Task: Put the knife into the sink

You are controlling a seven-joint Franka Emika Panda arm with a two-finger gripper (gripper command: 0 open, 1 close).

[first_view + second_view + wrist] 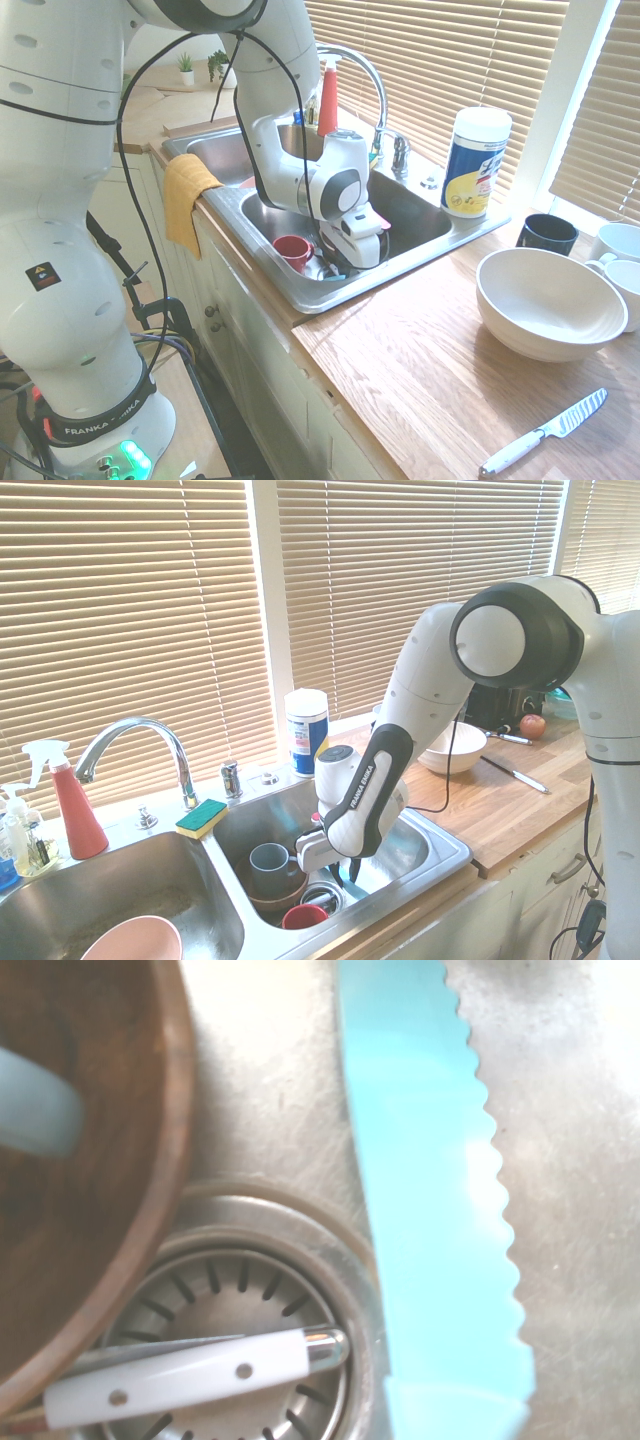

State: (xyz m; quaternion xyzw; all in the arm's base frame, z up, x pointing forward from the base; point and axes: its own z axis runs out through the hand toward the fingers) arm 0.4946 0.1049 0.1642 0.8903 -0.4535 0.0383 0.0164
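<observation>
You see the gripper [352, 258] lowered deep into the right basin of the stainless steel sink [440, 247]; whether its fingers are parted or closed can't be told. The smooth turquoise knife [440, 1210], edge serrated, lies over the brushed basin floor beside the slotted round drain strainer [235, 1330] and a brown wooden bowl [90, 1160].

- The knife [435, 1210] was light blue-green all over. Its blade had little teeth along one edge. In the wrist view it lay close over the shiny sink floor, right beside the round drain. The two outside views did not show it clearly.
- The sink [425, 255] was shiny metal with two bowls side by side, set into a wooden counter. A tall curved tap [135, 742] stood behind the wall between the two bowls.
</observation>
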